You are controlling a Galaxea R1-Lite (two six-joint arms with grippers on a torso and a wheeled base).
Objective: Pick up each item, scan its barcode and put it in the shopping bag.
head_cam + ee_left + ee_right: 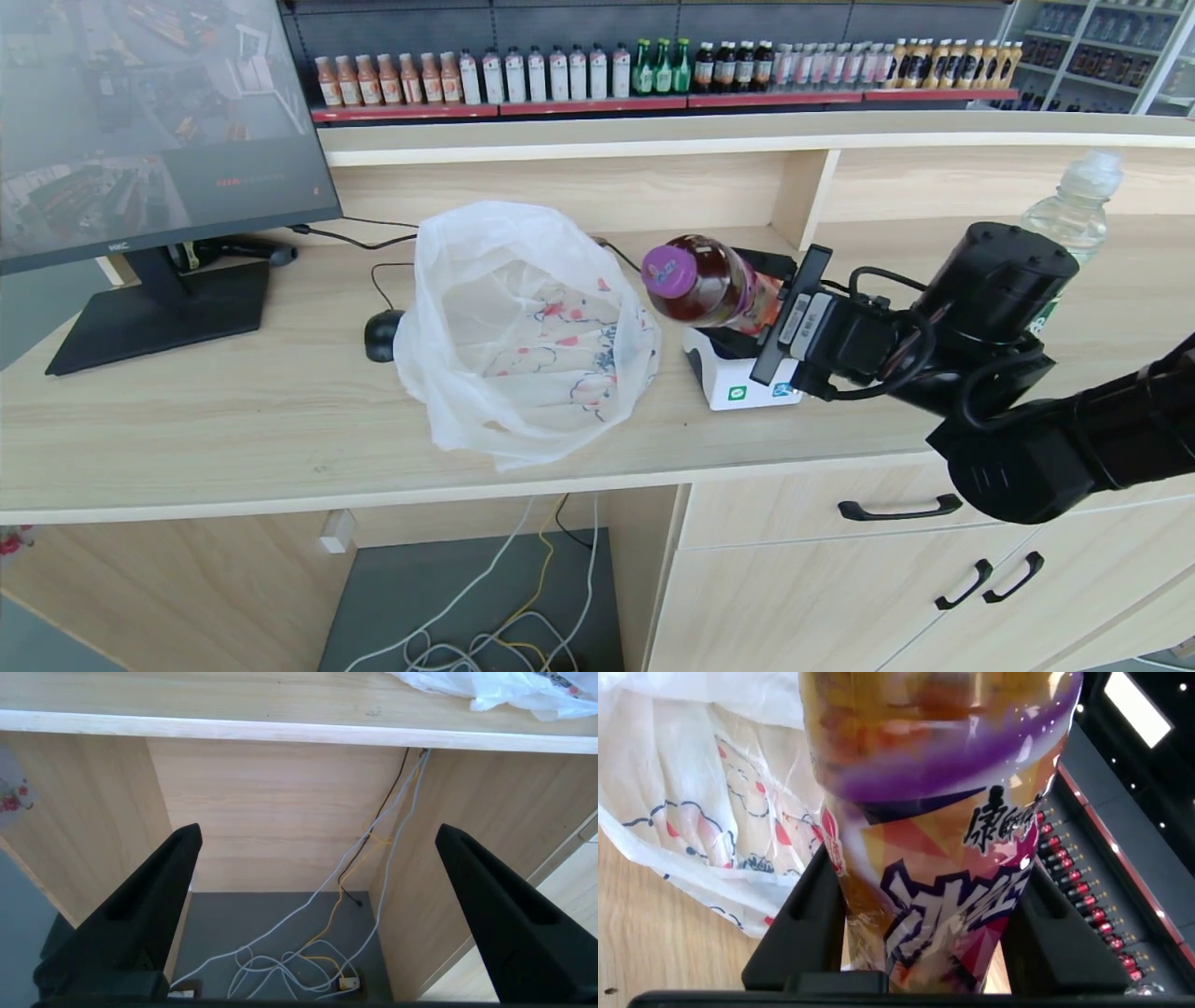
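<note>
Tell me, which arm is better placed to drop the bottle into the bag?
Right. The right tool grips the bottle over the scanner, just beside the bag and its open mouth. The left tool hangs open just off the counter's front edge, holding nothing.

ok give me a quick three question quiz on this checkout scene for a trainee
1. True or false: the right pincer is shut on the purple-capped bottle.
2. The bottle's cap points toward: A the shopping bag, B the water bottle, C the drawers.
3. Fill in: the left pincer has its jaws ____.
Key: 1 true; 2 A; 3 open.
</note>
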